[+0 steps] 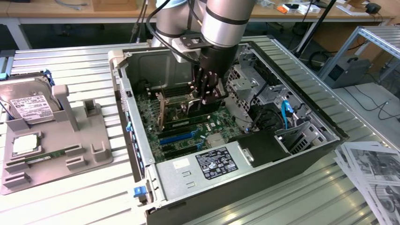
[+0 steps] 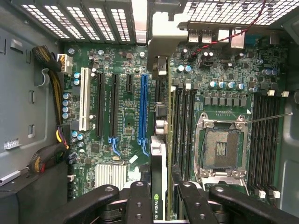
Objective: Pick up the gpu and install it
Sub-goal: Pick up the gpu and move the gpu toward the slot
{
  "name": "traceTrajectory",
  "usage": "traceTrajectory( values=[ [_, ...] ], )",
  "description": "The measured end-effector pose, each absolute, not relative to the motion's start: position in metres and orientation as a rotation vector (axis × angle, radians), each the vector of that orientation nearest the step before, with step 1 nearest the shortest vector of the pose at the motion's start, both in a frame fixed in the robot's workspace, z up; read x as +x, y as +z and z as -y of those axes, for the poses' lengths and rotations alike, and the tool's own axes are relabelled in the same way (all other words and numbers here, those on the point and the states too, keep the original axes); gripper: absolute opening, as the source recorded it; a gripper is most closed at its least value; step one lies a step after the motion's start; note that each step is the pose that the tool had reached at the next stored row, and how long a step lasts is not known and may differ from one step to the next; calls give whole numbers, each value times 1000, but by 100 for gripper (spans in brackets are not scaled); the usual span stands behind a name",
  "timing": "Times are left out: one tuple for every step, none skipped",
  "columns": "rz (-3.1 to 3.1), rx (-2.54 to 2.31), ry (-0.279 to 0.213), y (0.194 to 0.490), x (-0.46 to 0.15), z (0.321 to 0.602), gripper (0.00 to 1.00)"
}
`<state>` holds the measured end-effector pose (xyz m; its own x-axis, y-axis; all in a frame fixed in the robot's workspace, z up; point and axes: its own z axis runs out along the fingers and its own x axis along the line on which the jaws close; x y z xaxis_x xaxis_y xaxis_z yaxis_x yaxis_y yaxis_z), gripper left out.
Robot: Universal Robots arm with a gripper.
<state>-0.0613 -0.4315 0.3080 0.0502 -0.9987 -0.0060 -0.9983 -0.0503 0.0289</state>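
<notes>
the claw (image 2: 162,192) was clenched on the gpu (image 2: 158,163), holding it edge-on inside the open case (image 1: 128,117) near the scene's middle, over the board (image 2: 121,116), between the long blue slot (image 2: 142,107) and the memory slots (image 2: 182,126), well right of the tray (image 1: 93,154) in the exterior view.

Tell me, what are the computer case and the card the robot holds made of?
The computer case looks like sheet metal, black outside, bare grey inside: thin folded walls, punched vents. The gpu, gripped in the jaws, seems a circuit board under a black, probably plastic, cover with a printed logo.
</notes>
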Motion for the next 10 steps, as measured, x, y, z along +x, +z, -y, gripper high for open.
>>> traceTrajectory(
  values=[
    [2153, 2264, -38, 309, -61, 431, 27],
    [2153, 2264, -38, 311, -61, 431, 27],
    [2153, 2264, -38, 313, -61, 431, 27],
    [2153, 2264, -38, 314, -61, 431, 27],
    [2153, 2264, -38, 315, -61, 431, 27],
    [2153, 2264, -38, 317, -61, 431, 27],
    [2153, 2264, -38, 319, -61, 431, 27],
    [2153, 2264, -38, 320, -61, 431, 27],
    [2153, 2265, -38, 321, -61, 431, 27],
    [2154, 2265, -38, 321, -61, 431, 27]
  ],
)
